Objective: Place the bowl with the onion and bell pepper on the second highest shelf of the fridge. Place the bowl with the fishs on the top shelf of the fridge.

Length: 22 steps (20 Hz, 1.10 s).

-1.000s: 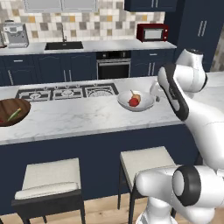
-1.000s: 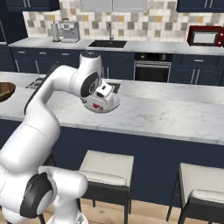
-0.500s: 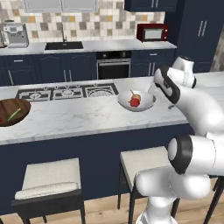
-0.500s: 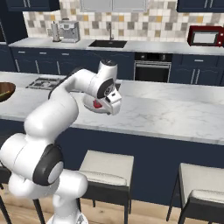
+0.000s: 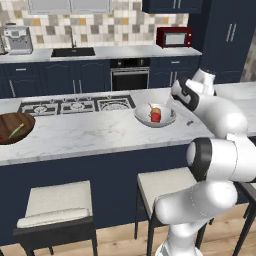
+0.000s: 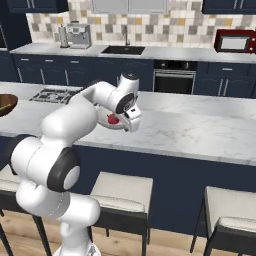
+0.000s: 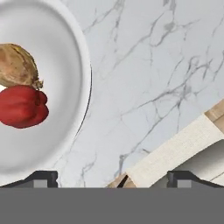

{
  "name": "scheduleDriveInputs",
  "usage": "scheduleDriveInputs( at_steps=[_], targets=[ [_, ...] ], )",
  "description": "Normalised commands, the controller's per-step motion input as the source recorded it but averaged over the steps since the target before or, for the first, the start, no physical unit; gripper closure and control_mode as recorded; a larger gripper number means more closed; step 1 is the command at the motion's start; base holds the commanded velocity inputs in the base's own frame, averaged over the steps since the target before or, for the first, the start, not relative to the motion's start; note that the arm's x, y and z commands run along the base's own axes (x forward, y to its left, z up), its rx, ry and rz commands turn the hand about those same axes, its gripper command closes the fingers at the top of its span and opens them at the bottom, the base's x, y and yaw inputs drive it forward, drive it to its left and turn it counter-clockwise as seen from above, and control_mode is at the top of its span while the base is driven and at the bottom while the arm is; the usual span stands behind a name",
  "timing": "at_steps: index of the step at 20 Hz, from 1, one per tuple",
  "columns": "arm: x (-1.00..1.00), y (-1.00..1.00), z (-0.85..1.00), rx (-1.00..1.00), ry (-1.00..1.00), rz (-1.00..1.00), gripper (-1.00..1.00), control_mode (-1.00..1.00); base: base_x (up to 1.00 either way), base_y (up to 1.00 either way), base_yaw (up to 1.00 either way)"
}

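White bowl (image 5: pixel 155 116) on the marble island counter (image 5: pixel 100 132) right of the cooktop (image 5: pixel 77 105), onion (image 7: pixel 16 66) touching bell pepper (image 7: pixel 22 106) inside, gripper (image 7: pixel 113 177) beside its rim, jaws spread wide, grasping nothing, dark wooden bowl (image 5: pixel 13 128) far left.

Rendered home kitchen, pretty clearly

Marble bench (image 5: pixel 90 135) with a gas hob (image 5: pixel 77 105) in it, stools (image 5: pixel 60 205) tucked under, navy cupboards (image 6: pixel 45 75), built-in oven (image 5: pixel 129 77), sink (image 6: pixel 122 49) under a tiled backsplash (image 5: pixel 100 22), plus a red microwave (image 5: pixel 174 37) and coffee machine (image 6: pixel 79 36).
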Motion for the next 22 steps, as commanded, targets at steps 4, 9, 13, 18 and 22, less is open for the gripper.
scheduleDriveInputs(
  at_steps=[4, 9, 13, 18, 22],
  targets=[
    [0.25, 0.00, -0.32, -0.01, -0.02, 0.00, -1.00, -1.00, 0.00, 0.00, 0.00],
    [0.37, 0.00, -0.21, 0.00, 0.00, 0.00, -1.00, -1.00, 0.00, 0.00, 0.00],
    [0.46, 0.00, -0.08, 0.00, 0.00, 0.00, -1.00, -1.00, 0.00, 0.00, 0.00],
    [0.40, 0.00, -0.20, 0.00, 0.01, 0.00, -1.00, -1.00, 0.00, 0.00, 0.00],
    [0.41, 0.00, -0.30, 0.00, 0.00, 0.00, -1.00, -1.00, 0.00, 0.00, 0.00]
  ],
)
